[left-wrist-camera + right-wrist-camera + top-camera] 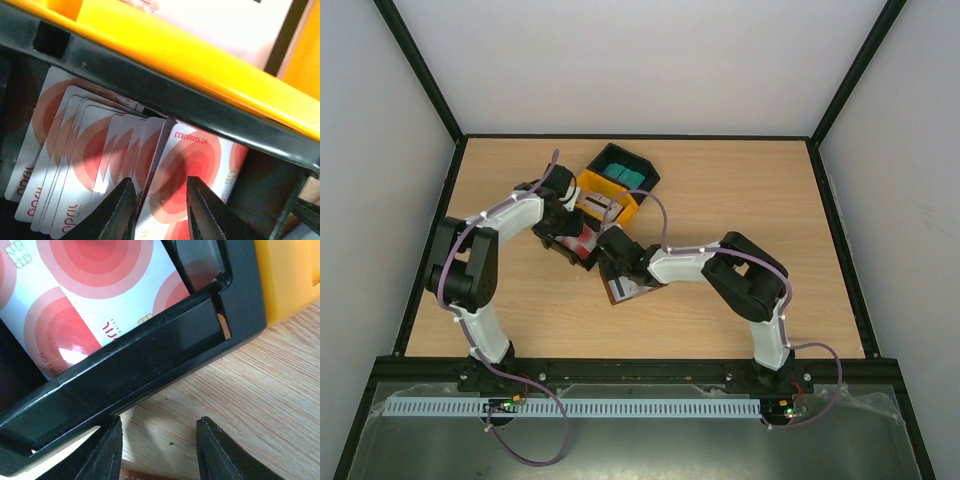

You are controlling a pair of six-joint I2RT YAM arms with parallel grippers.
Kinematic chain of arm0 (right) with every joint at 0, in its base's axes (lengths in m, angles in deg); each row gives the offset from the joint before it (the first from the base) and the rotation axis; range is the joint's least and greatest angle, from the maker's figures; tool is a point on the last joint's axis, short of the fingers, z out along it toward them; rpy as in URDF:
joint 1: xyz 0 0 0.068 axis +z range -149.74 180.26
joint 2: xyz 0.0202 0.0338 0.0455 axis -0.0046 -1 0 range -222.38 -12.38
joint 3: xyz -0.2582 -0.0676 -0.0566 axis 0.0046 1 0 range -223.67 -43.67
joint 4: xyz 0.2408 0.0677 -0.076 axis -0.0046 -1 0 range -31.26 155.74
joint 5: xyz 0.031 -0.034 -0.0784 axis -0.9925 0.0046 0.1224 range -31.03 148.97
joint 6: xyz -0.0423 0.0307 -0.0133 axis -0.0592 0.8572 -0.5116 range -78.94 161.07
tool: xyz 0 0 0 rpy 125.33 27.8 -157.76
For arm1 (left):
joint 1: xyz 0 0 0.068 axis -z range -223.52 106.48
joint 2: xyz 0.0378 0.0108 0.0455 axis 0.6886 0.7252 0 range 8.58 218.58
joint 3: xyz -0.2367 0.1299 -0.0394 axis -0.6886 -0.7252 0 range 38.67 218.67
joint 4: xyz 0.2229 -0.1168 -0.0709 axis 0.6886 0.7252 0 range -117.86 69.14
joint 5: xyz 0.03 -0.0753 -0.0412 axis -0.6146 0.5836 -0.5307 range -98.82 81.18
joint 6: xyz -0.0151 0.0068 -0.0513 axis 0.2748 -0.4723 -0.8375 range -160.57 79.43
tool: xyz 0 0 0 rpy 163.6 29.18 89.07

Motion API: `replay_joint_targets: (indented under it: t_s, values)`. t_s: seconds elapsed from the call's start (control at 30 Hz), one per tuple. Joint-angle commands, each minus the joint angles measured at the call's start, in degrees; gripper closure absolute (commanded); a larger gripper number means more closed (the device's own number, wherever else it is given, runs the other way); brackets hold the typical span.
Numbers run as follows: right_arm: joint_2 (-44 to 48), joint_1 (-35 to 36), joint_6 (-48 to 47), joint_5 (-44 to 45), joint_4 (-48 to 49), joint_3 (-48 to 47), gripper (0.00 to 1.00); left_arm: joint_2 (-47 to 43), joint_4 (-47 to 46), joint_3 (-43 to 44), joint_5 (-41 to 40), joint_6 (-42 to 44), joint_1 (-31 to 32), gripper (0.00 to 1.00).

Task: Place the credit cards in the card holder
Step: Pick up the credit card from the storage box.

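Note:
Several white credit cards (90,150) with red rings stand fanned in a black bin (560,243). My left gripper (160,181) hangs inside that bin, its jaws narrowly open over the face of the rightmost card (200,160), not clearly touching it. The same cards (90,290) show behind the bin's wall (150,370) in the right wrist view. My right gripper (160,421) is open over bare wood just outside that wall, holding nothing. The brown card holder (632,290) lies on the table under the right wrist; its edge (135,475) shows between the fingers.
A yellow bin (605,195) with pale cards stands right behind the black one, its rim (175,50) close above the left fingers. Farther back is another black bin (623,170) with teal cards. Black frame posts edge the wooden table (740,200).

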Motion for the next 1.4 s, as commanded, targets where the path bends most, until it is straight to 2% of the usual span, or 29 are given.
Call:
replay_joint_targets:
  t_s: [0.0, 0.43, 0.63, 0.93, 1.23, 1.37]
  values:
    - [-1.7, 0.1, 0.9, 1.5, 0.5, -2.9, 0.59, -3.2, 1.7, -1.0, 6.5, 0.0, 0.6, 0.71]
    - [-1.9, 0.0, 1.7, 2.3, 0.3, -3.0, 0.59, -6.8, 2.1, -2.4, 9.5, -0.4, 0.7, 0.72]
    - [-1.6, 0.1, 2.0, 2.9, 0.4, -2.7, 0.59, -7.1, 2.0, -3.5, 9.3, -0.1, 0.7, 0.78]
    - [-1.5, 0.0, 2.4, 2.9, 0.5, -2.5, 0.59, -6.5, 3.7, -5.2, 9.0, 2.4, 2.7, 0.68]
    - [-1.5, 0.0, 3.1, 3.5, 0.5, -2.2, 0.59, -7.4, 4.6, -6.2, 9.8, 2.0, 3.5, 0.69]
    - [-1.4, 0.0, 3.6, 4.1, 0.5, -2.2, 0.59, -7.6, 5.3, -5.5, 11.3, -1.4, 3.4, 0.70]
